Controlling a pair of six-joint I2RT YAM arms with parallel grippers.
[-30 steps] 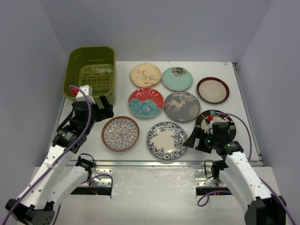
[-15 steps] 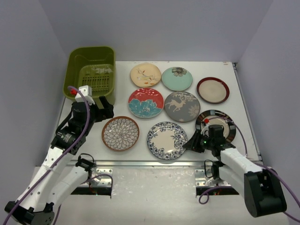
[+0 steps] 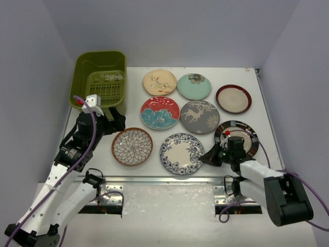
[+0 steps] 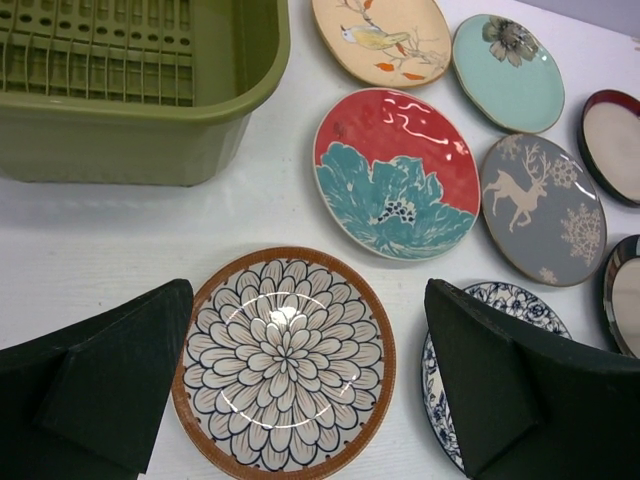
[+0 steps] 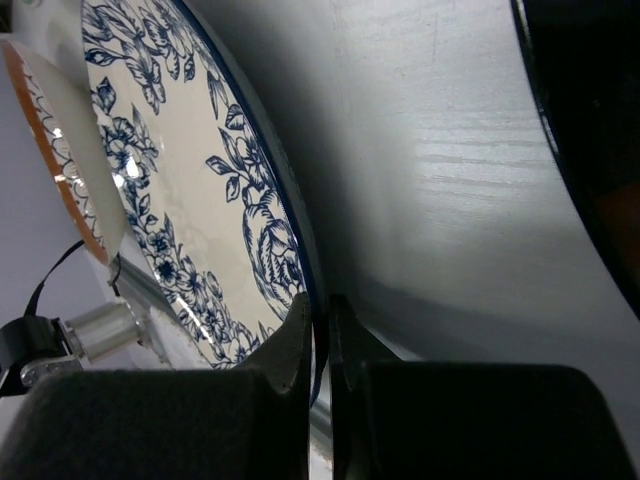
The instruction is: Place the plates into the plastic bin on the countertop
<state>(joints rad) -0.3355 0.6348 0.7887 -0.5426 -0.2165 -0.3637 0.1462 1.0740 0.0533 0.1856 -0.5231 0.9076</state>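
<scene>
R gripper [image 3: 206, 157] pinching rim of the blue floral plate [image 3: 181, 153], lift coming up.
Per wrist view, R fingers are sitting nearly together w/ the plate's edge wedged between them. The plate is resting on the countertop [image 3: 134, 98] in the front row, well apart from the plastic bin [image 3: 82, 67] at the far-left corner. L gripper [image 3: 114, 121] is hanging wide open above the brown-rimmed petal plate [image 3: 132, 146], not touching it. Doing this well, imo: getting a firm bite first, since the grip is only on a thin glazed rim & probably slippery. Then lifting high enough to clear the brown-rimmed petal plate and L arm en route to the plastic bin.
</scene>
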